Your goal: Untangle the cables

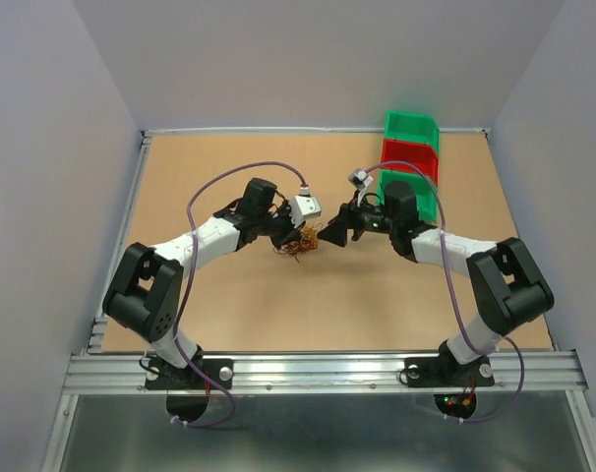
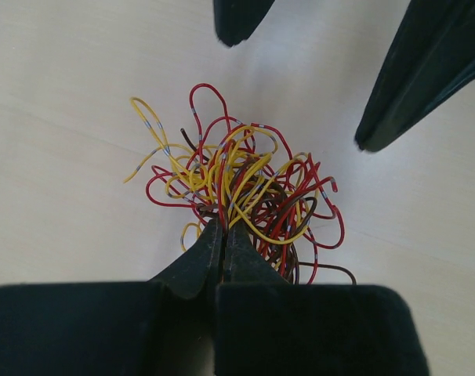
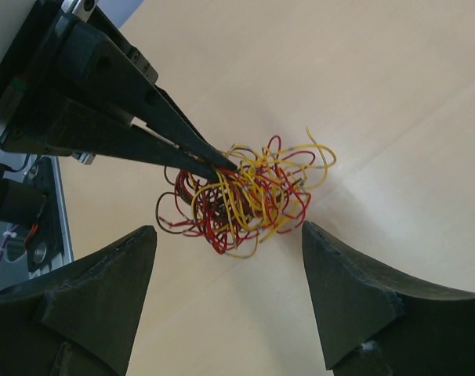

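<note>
The left tool [image 2: 222, 229] is clamped on strands at the lower edge of the cables [image 2: 245, 184], one tight clump at mid-frame above the table [image 2: 65, 117], while the right tool [image 3: 227, 229] gapes either side of it, so untangling seems barely begun.

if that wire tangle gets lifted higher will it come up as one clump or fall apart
Probably mostly one clump: the cables loop densely through each other. Likely light, since the strands are thin. Outer loops hold their curves, so springy rather than limp; the left fingers pinch only its edge, so strands might slip out.
</note>
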You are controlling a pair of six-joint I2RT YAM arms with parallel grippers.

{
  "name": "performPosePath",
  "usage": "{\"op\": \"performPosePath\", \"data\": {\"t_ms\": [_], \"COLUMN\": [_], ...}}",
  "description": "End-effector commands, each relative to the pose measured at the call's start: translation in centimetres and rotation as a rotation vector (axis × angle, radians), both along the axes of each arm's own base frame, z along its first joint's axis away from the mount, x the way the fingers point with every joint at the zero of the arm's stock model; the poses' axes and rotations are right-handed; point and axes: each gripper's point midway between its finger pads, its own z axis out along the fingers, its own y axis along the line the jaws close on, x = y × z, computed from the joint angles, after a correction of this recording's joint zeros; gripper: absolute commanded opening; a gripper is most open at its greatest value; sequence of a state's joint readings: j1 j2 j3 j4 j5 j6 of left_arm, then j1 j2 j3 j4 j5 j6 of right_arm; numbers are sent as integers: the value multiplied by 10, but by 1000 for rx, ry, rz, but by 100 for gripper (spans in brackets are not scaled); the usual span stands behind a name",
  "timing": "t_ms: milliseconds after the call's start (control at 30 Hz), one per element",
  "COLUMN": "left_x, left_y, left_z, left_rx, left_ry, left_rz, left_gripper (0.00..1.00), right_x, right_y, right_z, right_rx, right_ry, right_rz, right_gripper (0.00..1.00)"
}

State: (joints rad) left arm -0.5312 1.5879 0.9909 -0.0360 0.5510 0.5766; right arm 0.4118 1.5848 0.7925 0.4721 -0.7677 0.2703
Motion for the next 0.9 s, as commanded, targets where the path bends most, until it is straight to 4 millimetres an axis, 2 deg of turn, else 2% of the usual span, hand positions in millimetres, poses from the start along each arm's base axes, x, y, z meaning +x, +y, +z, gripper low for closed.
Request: {"op": "performPosePath", "data": {"t_ms": [0, 33, 133, 200, 233, 300, 333, 367, 400, 500, 533, 600, 633, 667, 733, 767, 800, 833, 867], "left_x": [-5, -5, -3, -1, 4, 7, 9, 11, 14, 27, 31, 40, 43, 45, 49, 49, 50, 49, 49], "left_y": [-5, -4, -3, 0, 3, 7, 8, 11, 16, 31, 35, 48, 51, 53, 57, 58, 59, 60, 60], "left_z": [16, 16, 19, 24, 27, 35, 37, 43, 46, 59, 63, 69, 73, 73, 75, 75, 76, 76, 78], "left_rx": [-39, -40, -43, -48, -52, -70, -78, -88, -96, -125, -141, -157, -169, -172, -176, -176, -176, -173, -177], "left_ry": [-32, -33, -47, -59, -82, -104, -110, -121, -127, -167, -173, -186, -189, -187, -191, -192, -197, -199, -205], "left_rz": [-34, -30, -16, 4, 23, 44, 50, 61, 79, 146, 170, 215, 233, 243, 258, 261, 262, 264, 266], "left_gripper": [0, 0, 0, 0, 0, 0, 0, 0, 0, 0, 0, 0, 0, 0, 0, 3, 10, 22, 48], "right_x": [9, 12, 12, 19, 20, 26, 25, 25, 28, 32, 29, 27, 25, 23, 21, 20, 20, 23, 22], "right_y": [29, 34, 47, 55, 58, 65, 65, 67, 68, 63, 60, 57, 52, 51, 48, 45, 44, 42, 39], "right_z": [24, 28, 12, 12, -2, -3, -15, -18, -18, -14, -15, -3, -7, 3, 6, 5, 11, 16, 14], "right_rx": [37, 43, 26, 10, -21, -43, -72, -83, -87, -101, -108, -100, -108, -98, -96, -99, -93, -92, -94], "right_ry": [-112, -119, -76, -78, -41, -54, -19, -14, -19, -38, -41, -75, -76, -99, -110, -114, -129, -144, -142], "right_rz": [91, 100, 126, 127, 119, 129, 134, 138, 133, 90, 84, 70, 57, 51, 40, 27, 15, -11, -20], "right_gripper": [78, 77, 77, 76, 75, 61, 51, 40, 22, 0, 1, 0, 1, 1, 1, 1, 1, 0, 0]}}
